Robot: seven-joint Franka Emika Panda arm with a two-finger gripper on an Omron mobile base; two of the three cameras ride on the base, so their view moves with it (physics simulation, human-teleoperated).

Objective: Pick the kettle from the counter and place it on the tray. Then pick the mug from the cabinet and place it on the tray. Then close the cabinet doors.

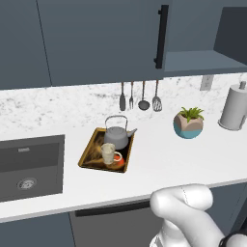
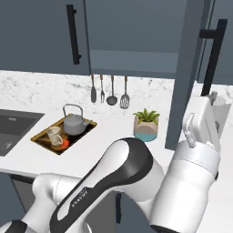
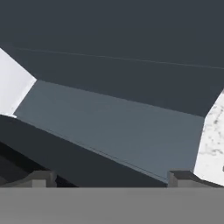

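1. We see the kettle (image 1: 116, 134) and the mug (image 1: 108, 153) both on the tray (image 1: 87, 155), mid-worktop, near the sink (image 1: 30, 166).
2. Our gripper (image 3: 107, 177) holds nothing, its jaws spread wide, facing the cabinet (image 3: 113, 127) shelf.
3. The right cabinet door (image 2: 184, 77) stands open; we should press flat on its outer face, clear of the bar handle (image 2: 212, 52), and sweep it shut.

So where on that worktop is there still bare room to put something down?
Bare counter lies between the tray and the plant pot, and along the front edge. The tray holds kettle and mug, with bare room left along its left side.
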